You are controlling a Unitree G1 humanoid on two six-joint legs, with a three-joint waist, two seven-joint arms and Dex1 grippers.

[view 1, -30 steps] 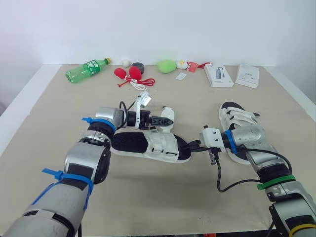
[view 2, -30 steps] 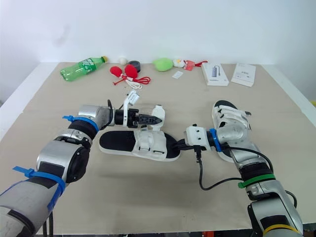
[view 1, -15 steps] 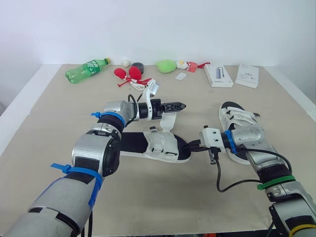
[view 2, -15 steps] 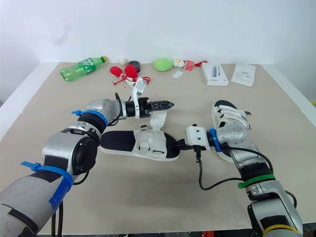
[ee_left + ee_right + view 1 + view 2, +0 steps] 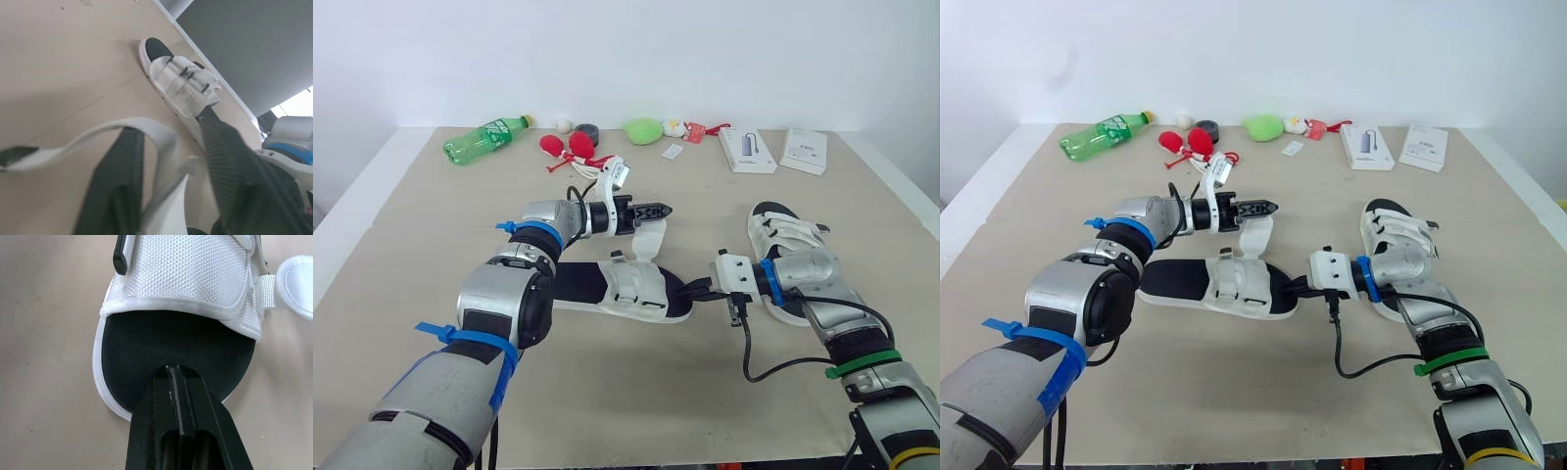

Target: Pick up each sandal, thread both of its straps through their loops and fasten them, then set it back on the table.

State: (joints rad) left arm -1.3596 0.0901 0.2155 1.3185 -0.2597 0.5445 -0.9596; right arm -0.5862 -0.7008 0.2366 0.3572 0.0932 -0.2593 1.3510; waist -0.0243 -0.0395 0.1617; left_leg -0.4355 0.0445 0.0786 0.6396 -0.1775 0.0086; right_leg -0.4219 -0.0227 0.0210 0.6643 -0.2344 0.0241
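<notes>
A white sandal with a black footbed (image 5: 617, 289) lies mid-table, and its rear band (image 5: 181, 274) is done up. My left gripper (image 5: 656, 209) hovers above it, closing on the sandal's loose white strap (image 5: 648, 235), which rises from the sandal. In the left wrist view the strap (image 5: 146, 129) bends over one finger and runs between the two. My right gripper (image 5: 173, 374) is shut, its tip resting on the black toe end of the footbed (image 5: 690, 292). A second white sandal (image 5: 783, 240) with fastened straps lies by my right forearm.
Along the far edge are a green bottle (image 5: 484, 137), red toys with a cord (image 5: 570, 149), a grey tape roll (image 5: 585, 130), a green lump (image 5: 643, 130) and two white boxes (image 5: 746, 149) (image 5: 803, 150). A black cable (image 5: 754, 357) hangs from my right wrist.
My left gripper rose from beside the sandal, lifting the strap up and away from me, and its fingers are drawing together on it. The right gripper stayed on the toe.
</notes>
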